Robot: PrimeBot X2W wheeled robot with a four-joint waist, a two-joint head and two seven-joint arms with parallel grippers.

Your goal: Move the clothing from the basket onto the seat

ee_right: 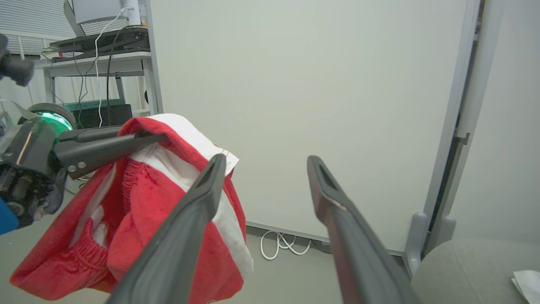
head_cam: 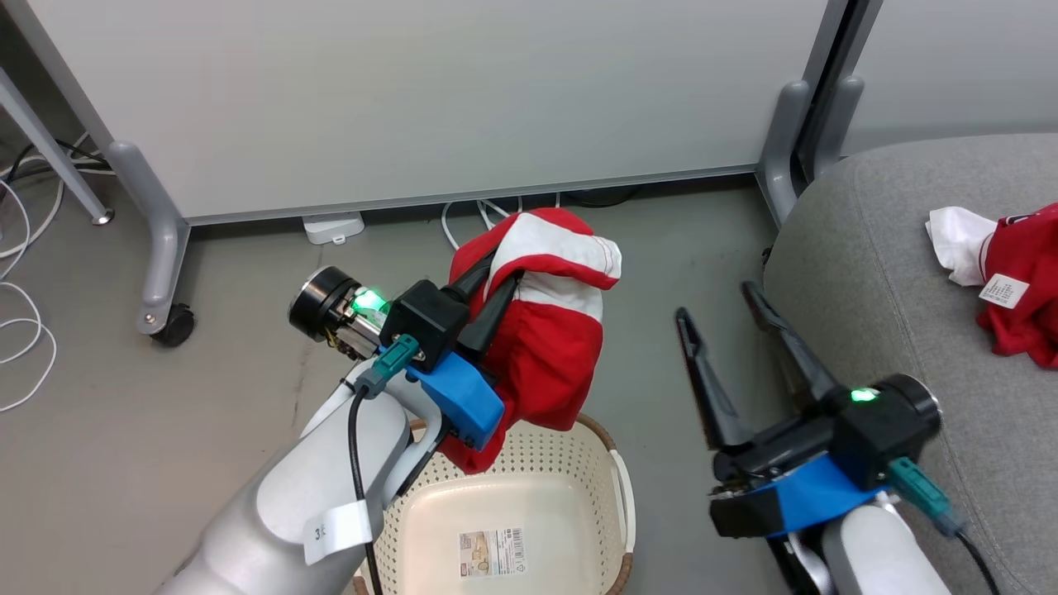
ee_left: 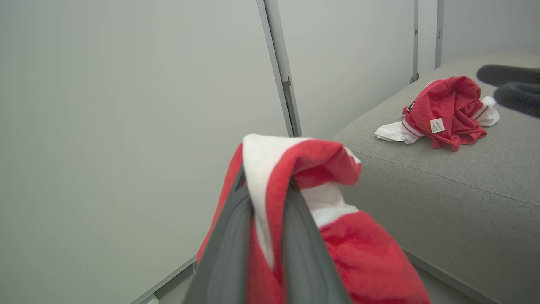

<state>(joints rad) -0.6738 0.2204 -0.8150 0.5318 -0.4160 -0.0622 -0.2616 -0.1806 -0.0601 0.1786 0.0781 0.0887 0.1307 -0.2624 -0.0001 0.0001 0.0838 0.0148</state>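
Had one red garment [head_cam: 1033, 256] on the seat [head_cam: 868, 248]; gripped a second garment [head_cam: 545, 330] in left jaws above the seemingly emptied basket [head_cam: 545, 459]; held right jaws open, empty.

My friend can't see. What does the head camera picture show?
The left gripper holds a red-and-white garment above the cream laundry basket. The right gripper is open beside the grey seat, where another red garment lies.
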